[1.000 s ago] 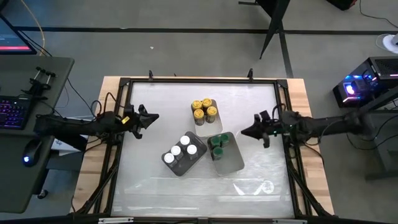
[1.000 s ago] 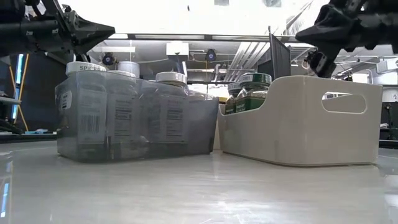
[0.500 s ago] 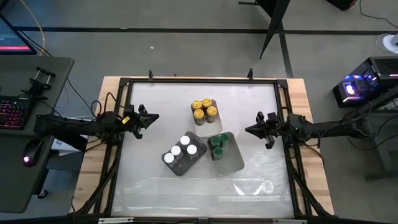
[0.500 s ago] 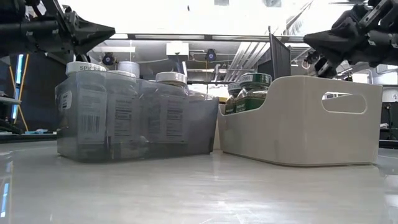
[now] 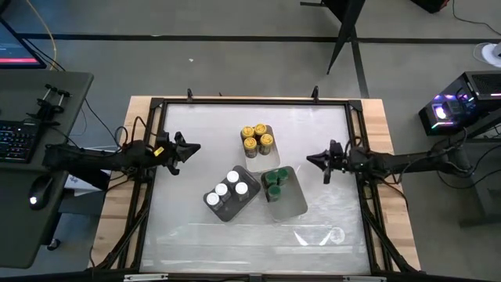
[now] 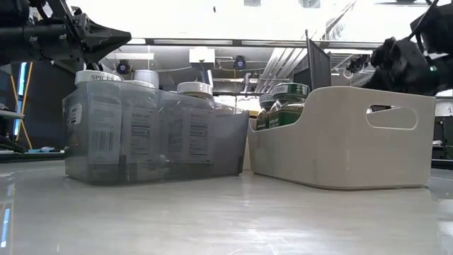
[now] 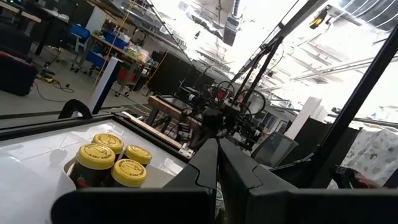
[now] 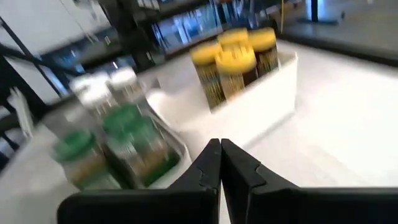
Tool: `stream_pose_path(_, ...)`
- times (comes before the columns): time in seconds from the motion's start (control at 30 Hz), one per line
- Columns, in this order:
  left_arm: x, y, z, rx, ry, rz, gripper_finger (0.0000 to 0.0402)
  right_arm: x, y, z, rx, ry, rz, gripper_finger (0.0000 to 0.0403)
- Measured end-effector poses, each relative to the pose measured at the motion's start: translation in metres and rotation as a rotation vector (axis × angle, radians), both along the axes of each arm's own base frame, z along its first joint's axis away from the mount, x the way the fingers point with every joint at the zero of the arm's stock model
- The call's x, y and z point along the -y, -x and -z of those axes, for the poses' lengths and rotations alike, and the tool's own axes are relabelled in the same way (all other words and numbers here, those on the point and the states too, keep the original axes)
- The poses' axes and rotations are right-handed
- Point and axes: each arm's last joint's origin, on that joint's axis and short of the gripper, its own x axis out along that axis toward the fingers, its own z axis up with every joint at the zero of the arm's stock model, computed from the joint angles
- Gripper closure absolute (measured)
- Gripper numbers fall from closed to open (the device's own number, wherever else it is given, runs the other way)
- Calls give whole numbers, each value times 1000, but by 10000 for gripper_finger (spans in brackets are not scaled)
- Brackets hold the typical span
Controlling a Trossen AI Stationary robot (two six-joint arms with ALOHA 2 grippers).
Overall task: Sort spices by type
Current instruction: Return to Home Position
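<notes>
Several yellow-lidded spice jars (image 5: 257,138) stand in a small white tray near the table's middle. White-lidded jars (image 5: 228,190) fill a grey tray, and green-lidded jars (image 5: 273,182) stand at the far end of a white tray beside it. My left gripper (image 5: 196,146) hovers shut, left of the yellow jars (image 7: 109,158). My right gripper (image 5: 308,159) hovers shut, right of the green jars (image 8: 124,137), and its tips point toward the trays. Neither touches anything.
The grey tray (image 6: 156,134) and the white tray with a handle slot (image 6: 340,142) stand side by side near the table's middle. A dark frame (image 5: 254,102) runs around the white table top. Bare table lies toward the near edge (image 5: 250,235).
My right gripper has shifted a little toward the table's far edge, above the table and right of the trays. The jars and trays have stayed where they were.
</notes>
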Motion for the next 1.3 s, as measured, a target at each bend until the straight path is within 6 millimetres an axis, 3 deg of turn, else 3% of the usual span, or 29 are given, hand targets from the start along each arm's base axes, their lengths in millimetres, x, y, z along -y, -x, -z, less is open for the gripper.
stream_pose_path(0.13, 0, 0, 0, 0, 0, 0, 401, -1, 8, 6, -75, -3, -16, 402)
stream_pose_path(0.57, 0, 0, 1, -11, 0, 0, 401, -5, 27, -30, 332, -1, -81, 402)
stream_pose_path(0.93, 0, 1, 3, -37, 0, 3, 401, -5, 26, -24, 272, -1, -87, 402)
stream_pose_path(1.3, -1, 29, -5, 75, -31, -23, 401, -5, 25, -20, 232, -3, -90, 402)
